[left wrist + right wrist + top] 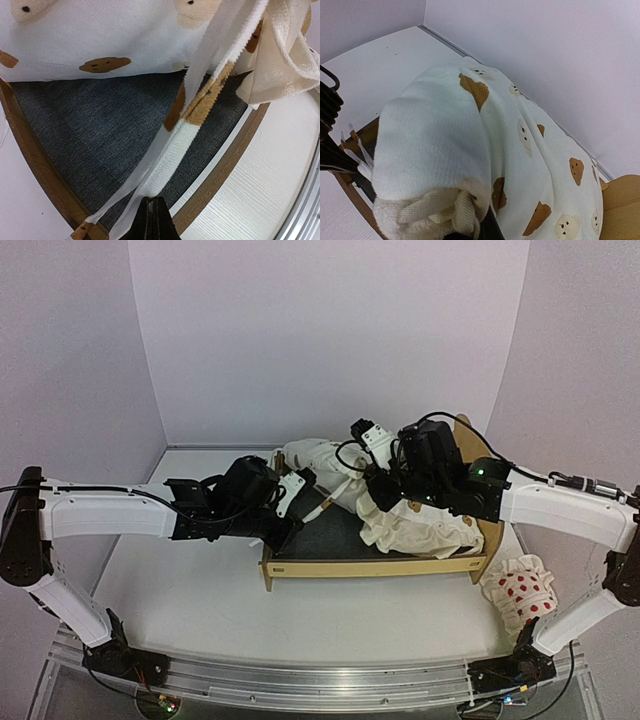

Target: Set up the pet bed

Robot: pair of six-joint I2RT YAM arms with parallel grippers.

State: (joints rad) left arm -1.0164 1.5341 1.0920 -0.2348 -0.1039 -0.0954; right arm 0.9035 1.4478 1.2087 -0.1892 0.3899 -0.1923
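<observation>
From above, a white table point(200, 610) sits between pale lilac walls point(320, 340), with an aluminium rail point(320, 680) along its near edge. On it are one pet bed point(370, 567) at the middle, one cream bear-print cushion point(420, 530) heaped along the bed's back and over its right half, and one red-dotted pillow point(522, 592) on the table just right of the bed. The left gripper point(295, 518) is at the bed's left end and the right gripper point(368, 495) is over the cushion. The left wrist view shows the bed's grey felt base and curved wooden rim point(40, 175) over the table point(265, 165); the left gripper point(152, 212) is pinched fully closed on a white tie point(170, 160) running up to the cushion point(100, 30). In the right wrist view, the right gripper point(485, 225) is clamped on bunched cushion point(445, 140) fabric, with the bed's plywood point(622, 205) at the right.
</observation>
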